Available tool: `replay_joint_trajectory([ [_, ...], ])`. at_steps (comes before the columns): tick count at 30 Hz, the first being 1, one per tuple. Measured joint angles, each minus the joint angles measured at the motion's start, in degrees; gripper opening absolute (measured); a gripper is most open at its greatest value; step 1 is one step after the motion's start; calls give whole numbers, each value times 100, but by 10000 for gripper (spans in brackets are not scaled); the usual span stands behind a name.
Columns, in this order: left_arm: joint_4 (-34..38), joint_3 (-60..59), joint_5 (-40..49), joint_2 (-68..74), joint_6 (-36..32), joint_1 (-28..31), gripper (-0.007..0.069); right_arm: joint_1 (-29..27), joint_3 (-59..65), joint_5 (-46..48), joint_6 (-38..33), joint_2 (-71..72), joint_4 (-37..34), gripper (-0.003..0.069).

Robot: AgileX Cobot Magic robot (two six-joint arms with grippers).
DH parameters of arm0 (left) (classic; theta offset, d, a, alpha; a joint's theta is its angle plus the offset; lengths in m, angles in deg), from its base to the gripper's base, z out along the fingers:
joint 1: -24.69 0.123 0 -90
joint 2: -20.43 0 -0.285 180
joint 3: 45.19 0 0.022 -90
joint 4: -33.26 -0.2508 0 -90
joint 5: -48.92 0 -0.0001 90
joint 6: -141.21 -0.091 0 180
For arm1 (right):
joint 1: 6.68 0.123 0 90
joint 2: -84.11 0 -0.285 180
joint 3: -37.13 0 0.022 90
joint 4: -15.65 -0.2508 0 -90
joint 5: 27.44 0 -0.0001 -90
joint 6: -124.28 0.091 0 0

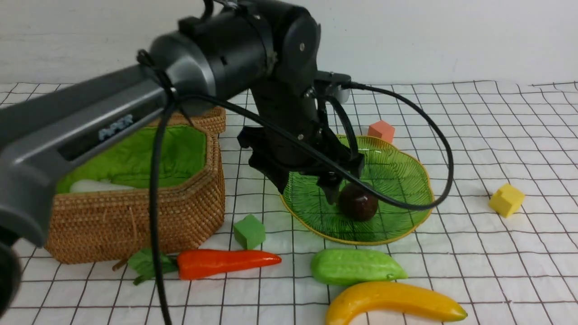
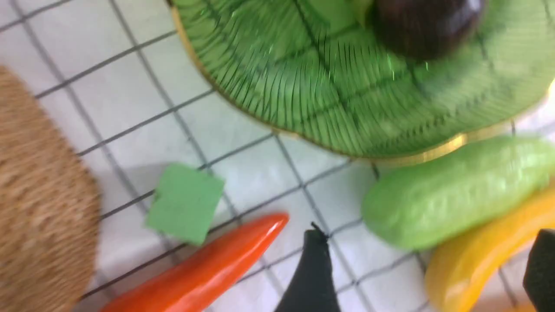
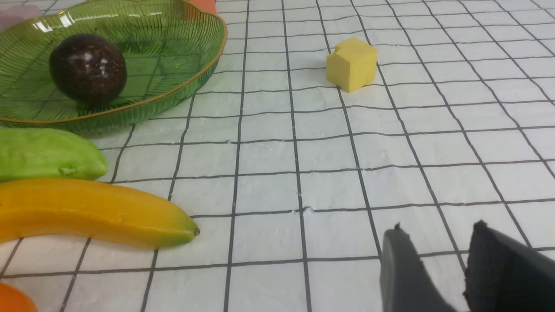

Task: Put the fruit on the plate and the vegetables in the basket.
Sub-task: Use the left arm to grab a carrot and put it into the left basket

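My left gripper (image 1: 307, 189) hangs open and empty high above the cloth in front of the green glass plate (image 1: 406, 180). The dark purple-brown ball (image 1: 358, 203) lies on the plate, well away from the fingertips. On the cloth in front lie the orange carrot (image 1: 226, 263), the light green cucumber (image 1: 356, 266) and the yellow banana (image 1: 393, 303). A white radish piece (image 1: 97, 186) rests inside the wicker basket (image 1: 135, 216). My right gripper (image 3: 438, 227) is open above bare cloth, well off the banana (image 3: 95, 212). An orange rounded piece (image 3: 13, 301) shows at a corner.
A green foam cube (image 1: 249, 231) sits between basket and plate. An orange cube (image 1: 381, 131) lies behind the plate, and a yellow cube (image 1: 506, 199) to its right. The left arm hides part of the basket. A checked white cloth covers the table.
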Motion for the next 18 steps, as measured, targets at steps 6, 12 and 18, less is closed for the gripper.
replay_joint_trajectory([
  [6,-41,-1017,54,-893,-965,0,518,0,0,0,0,0,0,244],
  [12,-429,-2686,76,-1161,-3462,0,475,0,0,0,0,0,0,244],
  [18,-580,-2996,-307,-777,-5325,0,453,0,0,0,0,0,0,244],
])
